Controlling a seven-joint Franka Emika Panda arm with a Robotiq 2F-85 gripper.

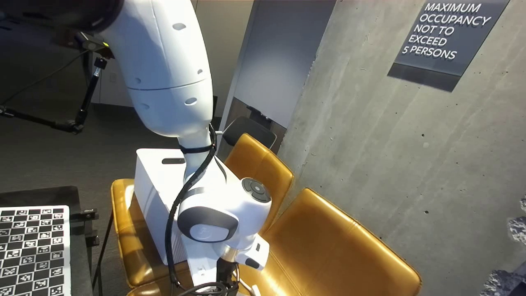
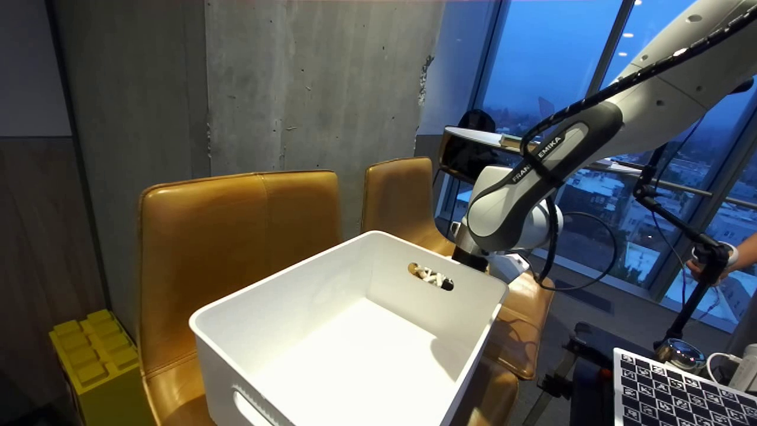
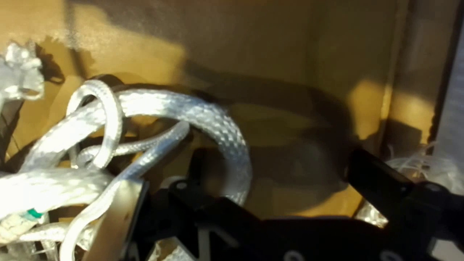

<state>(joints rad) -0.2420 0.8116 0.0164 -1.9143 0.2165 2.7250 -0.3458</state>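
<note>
The black two-fingered pincer stands wide apart with nothing clamped, apparently to leave room for the curved loop of thick, silvery-white braided rope, which rests on a tan leather chair that supports its slack coils.

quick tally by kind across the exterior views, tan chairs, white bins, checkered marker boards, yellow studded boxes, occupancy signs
tan chairs: 2
white bin: 1
checkered marker board: 1
yellow studded box: 1
occupancy sign: 1
total: 6
</note>
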